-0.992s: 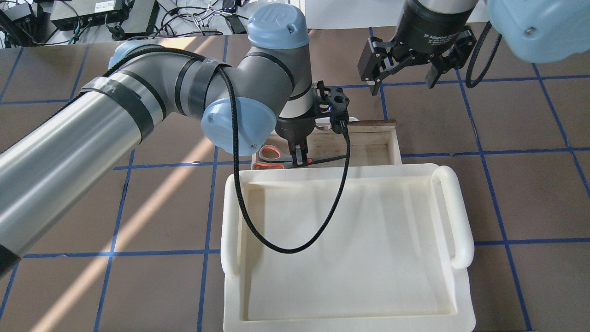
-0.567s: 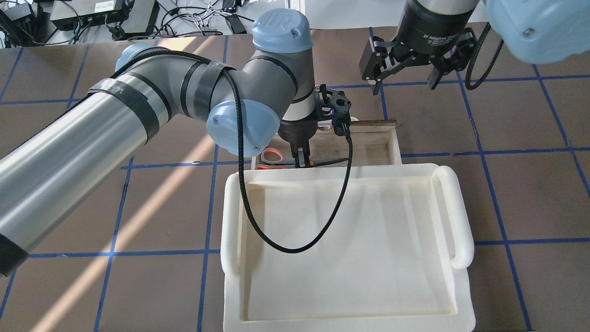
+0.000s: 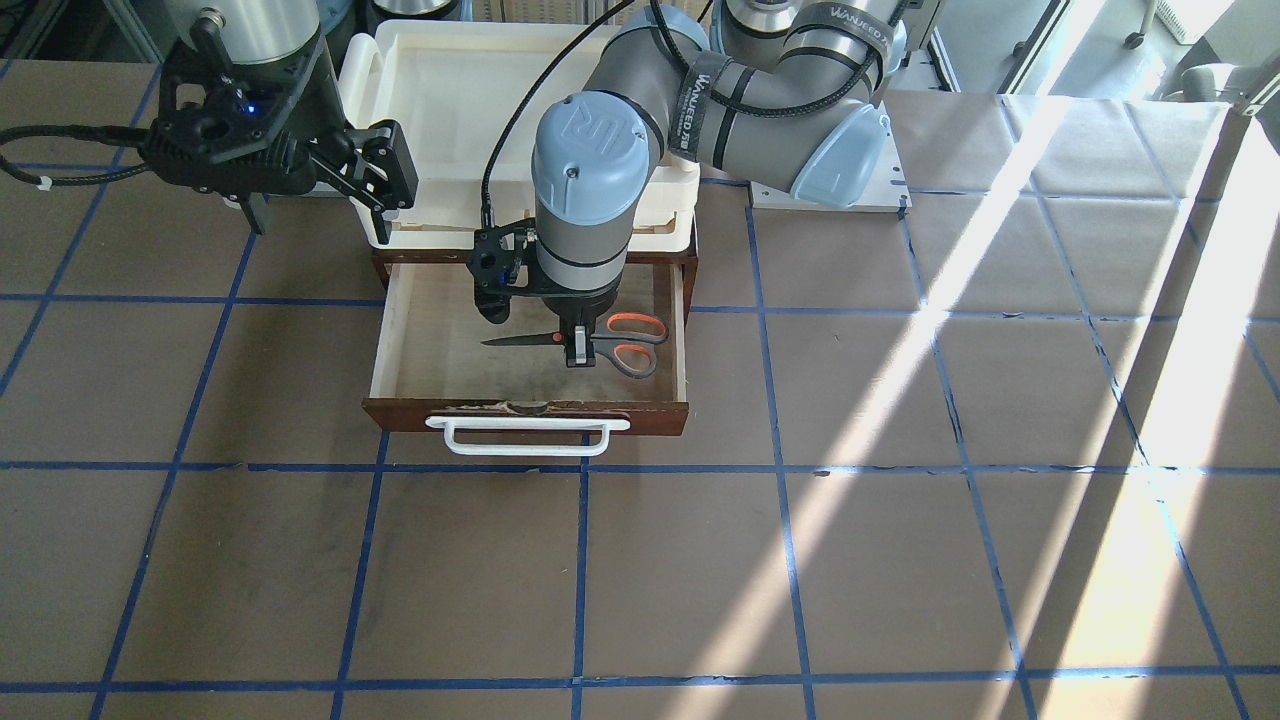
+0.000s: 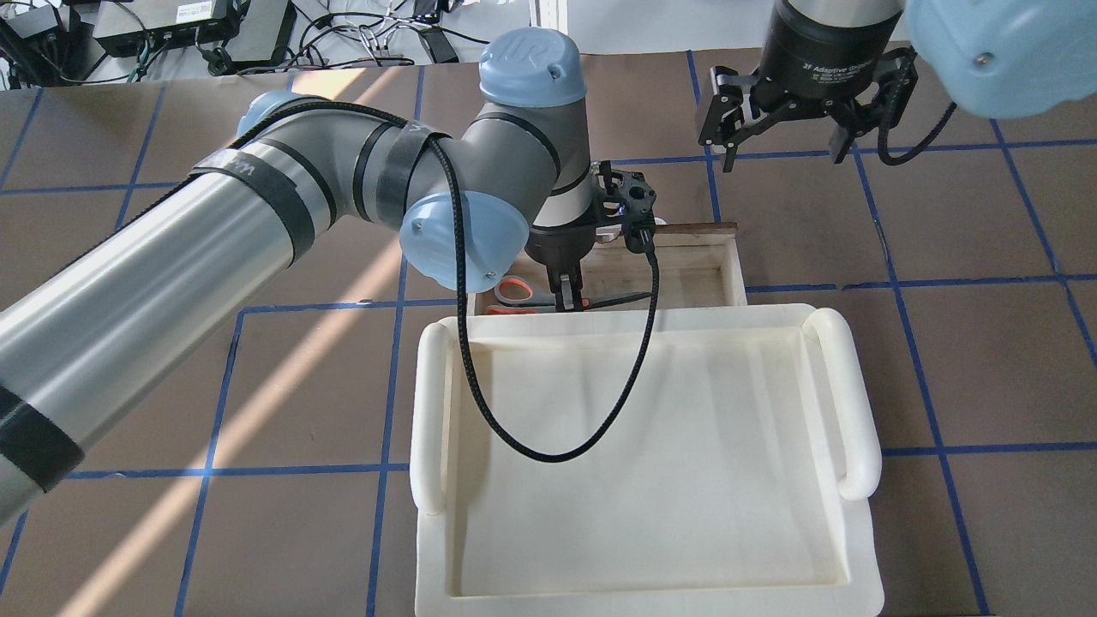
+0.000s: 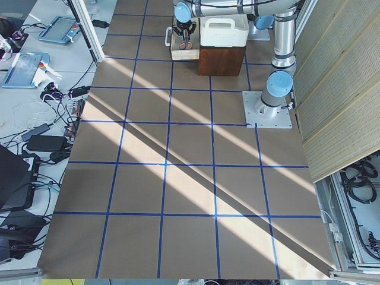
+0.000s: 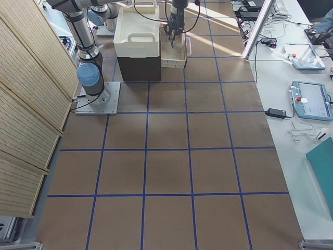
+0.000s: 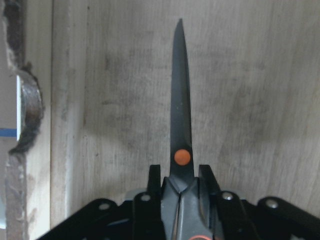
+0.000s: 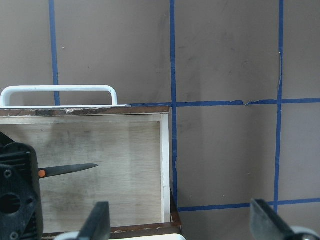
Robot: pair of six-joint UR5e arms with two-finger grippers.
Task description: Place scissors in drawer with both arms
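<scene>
The scissors (image 3: 610, 345) have grey handles with orange-red loops and dark blades. They are held level inside the open wooden drawer (image 3: 520, 415), low over its pale floor. My left gripper (image 3: 577, 350) is shut on the scissors near their pivot. In the left wrist view the blades (image 7: 181, 110) point away from the gripper (image 7: 181, 175) over the drawer floor. In the overhead view the scissors (image 4: 514, 293) show under my left gripper (image 4: 566, 300). My right gripper (image 4: 788, 147) is open and empty, above the table beyond the drawer's right corner; it also shows in the right wrist view (image 8: 181, 225).
A cream-white plastic tray (image 4: 844, 403) sits on top of the cabinet, right behind the open drawer. The drawer's white bar handle (image 3: 527, 440) points away from the robot. A black cable (image 4: 548, 450) from my left wrist loops over the tray.
My left arm has moved a little lower with the scissors, deeper over the drawer. My right gripper has moved right and farther from the drawer, still open.
</scene>
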